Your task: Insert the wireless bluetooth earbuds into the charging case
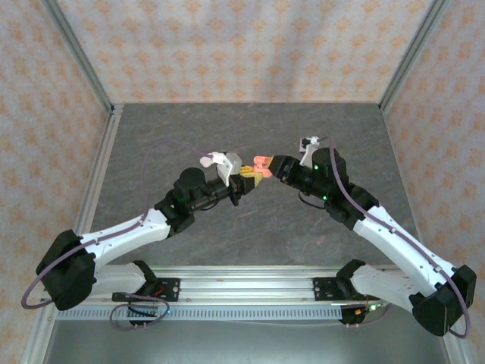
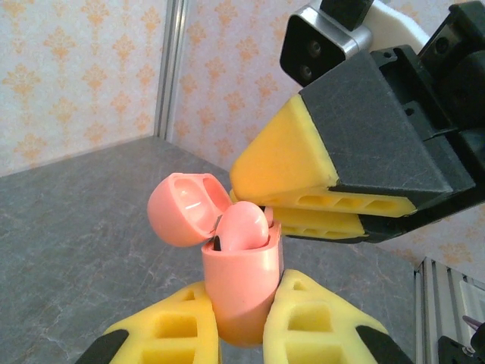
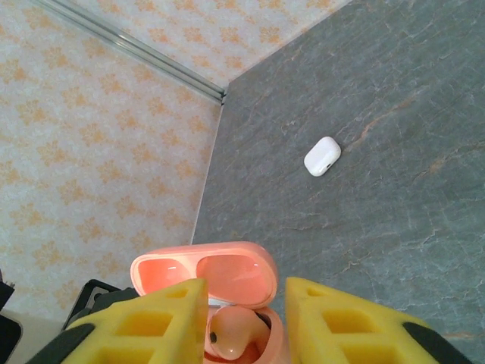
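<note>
Left claw [image 2: 244,292] clamped on the open pink case [image 2: 241,284], one pink earbud [image 2: 242,226] resting high in it; right claw [image 2: 258,201] at two o'clock, slightly parted, empty; remainder judged outstanding.

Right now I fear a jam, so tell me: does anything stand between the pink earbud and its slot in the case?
Nothing visible does. The lid is swung back, and the earbud sits in the mouth of the case, which the left tool holds. The right tool is just above.
</note>
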`<control>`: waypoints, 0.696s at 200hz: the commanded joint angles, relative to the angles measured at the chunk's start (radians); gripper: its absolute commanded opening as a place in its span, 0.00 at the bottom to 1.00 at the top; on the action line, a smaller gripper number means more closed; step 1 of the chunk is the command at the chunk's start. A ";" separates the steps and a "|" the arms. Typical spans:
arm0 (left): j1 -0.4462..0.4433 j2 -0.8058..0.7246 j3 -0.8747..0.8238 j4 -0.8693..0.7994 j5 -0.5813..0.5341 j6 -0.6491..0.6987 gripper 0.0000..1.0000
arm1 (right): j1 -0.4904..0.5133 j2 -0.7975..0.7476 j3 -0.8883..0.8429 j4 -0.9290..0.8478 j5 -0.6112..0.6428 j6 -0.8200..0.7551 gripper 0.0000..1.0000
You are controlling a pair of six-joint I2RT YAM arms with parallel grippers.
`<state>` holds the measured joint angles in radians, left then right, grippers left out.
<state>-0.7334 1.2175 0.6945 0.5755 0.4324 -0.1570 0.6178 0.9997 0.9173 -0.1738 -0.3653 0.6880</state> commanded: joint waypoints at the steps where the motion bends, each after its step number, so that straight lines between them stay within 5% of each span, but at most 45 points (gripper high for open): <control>1: -0.003 -0.025 0.021 0.069 -0.016 -0.003 0.00 | -0.007 -0.034 -0.005 0.032 0.007 0.002 0.35; 83: -0.002 -0.016 0.034 0.060 0.024 0.008 0.00 | -0.032 -0.086 0.115 -0.166 0.112 -0.108 0.43; 139: -0.001 -0.006 0.072 0.036 0.085 0.011 0.00 | -0.123 -0.018 0.197 -0.276 0.009 -0.132 0.45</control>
<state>-0.7334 1.2175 0.7147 0.5934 0.4686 -0.1562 0.5350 0.9451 1.0702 -0.3786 -0.2962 0.5804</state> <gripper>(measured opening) 0.138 0.451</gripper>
